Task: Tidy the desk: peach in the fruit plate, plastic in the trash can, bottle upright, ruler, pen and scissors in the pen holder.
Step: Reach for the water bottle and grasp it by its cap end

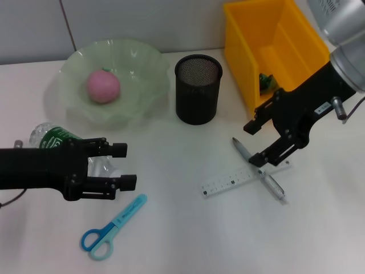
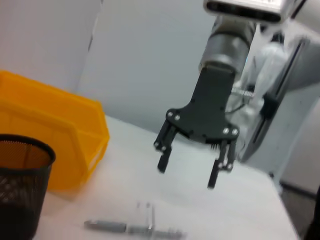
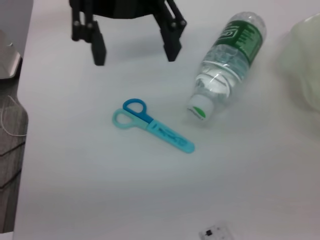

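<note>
Right tool [image 1: 258, 142] hangs open above pen [image 1: 258, 168], beside yellow bin [image 1: 268, 51].

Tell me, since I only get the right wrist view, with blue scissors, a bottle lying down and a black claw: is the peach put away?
Observer: Yes, the peach sits in the green fruit plate, far back on the robot's left.
Operator: Where's the pen holder?
Observer: The black mesh pen holder stands upright between that plate and the yellow trash can.
Operator: And the pen and ruler?
Observer: The pen and ruler lie crossed on the table, with the open right gripper hovering by them.
</note>
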